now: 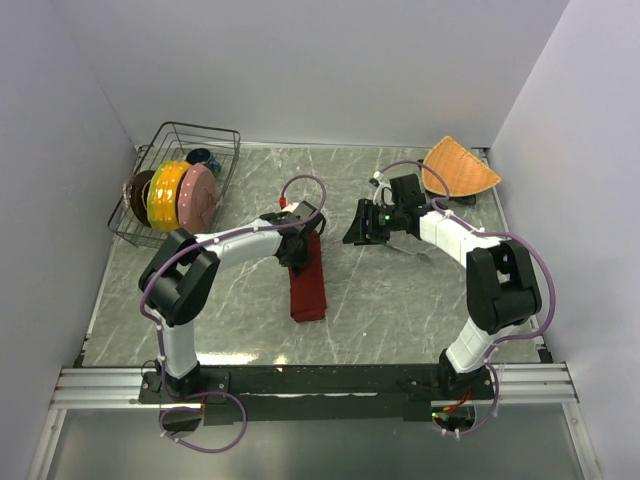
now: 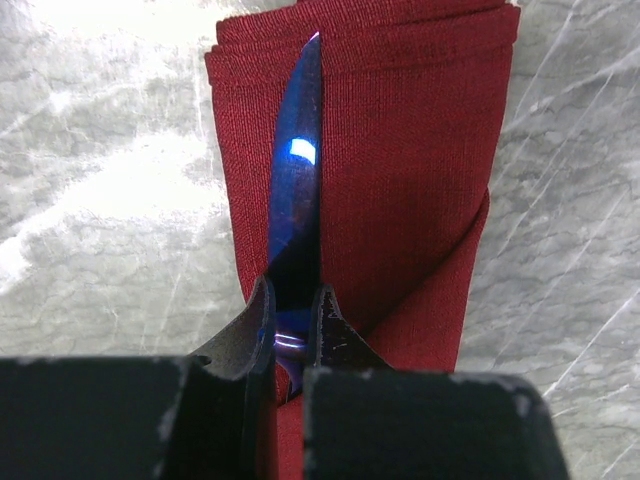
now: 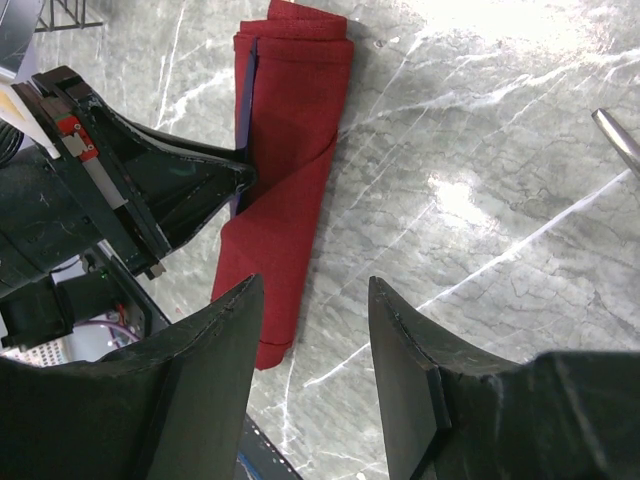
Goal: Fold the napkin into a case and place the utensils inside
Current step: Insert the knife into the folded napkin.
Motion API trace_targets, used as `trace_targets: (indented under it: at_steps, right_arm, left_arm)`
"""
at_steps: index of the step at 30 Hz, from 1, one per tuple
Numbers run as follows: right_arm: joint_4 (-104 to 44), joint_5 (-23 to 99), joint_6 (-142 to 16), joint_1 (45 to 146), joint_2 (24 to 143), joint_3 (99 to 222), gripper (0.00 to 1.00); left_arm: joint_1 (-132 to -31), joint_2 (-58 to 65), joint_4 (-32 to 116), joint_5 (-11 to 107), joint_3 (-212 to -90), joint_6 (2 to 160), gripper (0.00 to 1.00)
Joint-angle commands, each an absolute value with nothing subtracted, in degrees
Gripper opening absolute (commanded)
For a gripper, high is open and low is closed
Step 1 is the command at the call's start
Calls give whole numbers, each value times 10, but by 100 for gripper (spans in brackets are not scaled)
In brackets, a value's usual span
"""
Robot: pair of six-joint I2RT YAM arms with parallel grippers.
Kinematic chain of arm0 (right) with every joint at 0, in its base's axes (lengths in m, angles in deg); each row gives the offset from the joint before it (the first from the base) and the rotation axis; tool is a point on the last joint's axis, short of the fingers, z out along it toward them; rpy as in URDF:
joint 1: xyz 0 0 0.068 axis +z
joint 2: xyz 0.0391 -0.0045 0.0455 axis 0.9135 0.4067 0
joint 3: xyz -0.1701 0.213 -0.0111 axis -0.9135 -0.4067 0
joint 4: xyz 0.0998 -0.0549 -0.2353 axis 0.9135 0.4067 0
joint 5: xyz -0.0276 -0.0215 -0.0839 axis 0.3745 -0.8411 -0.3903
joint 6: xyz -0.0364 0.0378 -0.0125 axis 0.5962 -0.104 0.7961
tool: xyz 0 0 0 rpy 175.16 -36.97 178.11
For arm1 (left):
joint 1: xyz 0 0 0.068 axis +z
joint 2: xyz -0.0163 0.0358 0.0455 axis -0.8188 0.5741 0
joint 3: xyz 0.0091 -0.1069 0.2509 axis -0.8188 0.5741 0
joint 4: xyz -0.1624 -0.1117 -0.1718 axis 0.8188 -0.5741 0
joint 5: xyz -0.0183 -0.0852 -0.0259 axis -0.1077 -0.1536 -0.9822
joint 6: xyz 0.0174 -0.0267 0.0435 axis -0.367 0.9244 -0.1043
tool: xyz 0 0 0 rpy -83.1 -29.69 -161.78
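Grey marbled table [image 1: 400, 300] enclosed by plain pale lilac walls [image 1: 330, 60]

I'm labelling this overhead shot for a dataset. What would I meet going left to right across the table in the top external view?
Wire dish rack holding coloured plates → folded dark red cloth napkin → right arm's open black claw → orange woven fan-shaped mat.

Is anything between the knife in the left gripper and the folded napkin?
Nothing visible is. The left gripper holds the knife right over the napkin, only red cloth beneath the blade; the open right gripper hangs off to one side.
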State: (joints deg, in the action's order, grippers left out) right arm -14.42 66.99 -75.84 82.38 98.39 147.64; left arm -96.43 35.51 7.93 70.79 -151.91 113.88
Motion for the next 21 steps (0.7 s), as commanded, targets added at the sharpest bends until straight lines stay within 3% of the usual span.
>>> trace_targets:
  at_steps: [1, 10, 14, 17, 21]
  right_arm:
    - [-153, 662, -749, 828, 962, 1486, 54]
    - [-140, 653, -732, 828, 971, 1502, 54]
    - [-101, 639, -699, 823, 979, 1537, 55]
    - [-56, 629, -659, 808, 983, 1567, 57]
    - [28, 628, -594, 772, 990, 1611, 59]
  left_arm:
    - [-971, 327, 62, 683, -1511, 1154, 2]
    - [-971, 339, 40, 670, -1507, 1159, 8]
    - [-968, 345, 18, 676, -1540, 1148, 33]
    - [-960, 342, -2, 686, -1583, 1135, 46]
    - [-950, 328, -32, 704, -1638, 1106, 56]
